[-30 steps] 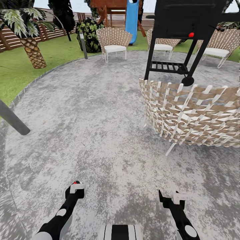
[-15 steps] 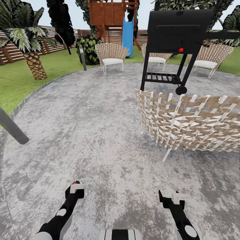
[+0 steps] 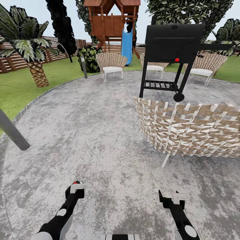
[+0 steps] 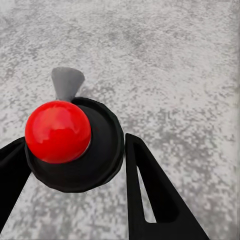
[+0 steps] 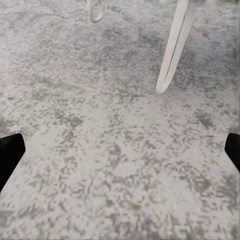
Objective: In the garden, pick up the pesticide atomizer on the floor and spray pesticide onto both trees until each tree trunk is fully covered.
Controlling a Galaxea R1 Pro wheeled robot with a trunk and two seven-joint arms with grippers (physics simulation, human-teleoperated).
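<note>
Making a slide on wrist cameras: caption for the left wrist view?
Left pincer holding a black, red-topped object above speckled grey paving.

My left gripper [image 4: 75, 165] holds the atomizer [image 4: 75, 145]: black round body, glossy red ball cap [image 4: 58, 131] on top, grey nozzle [image 4: 66, 84] poking out beyond. My black fingers [image 4: 150, 195] sit against either side of the body. Mottled grey paving [image 4: 170, 65] below.
</note>
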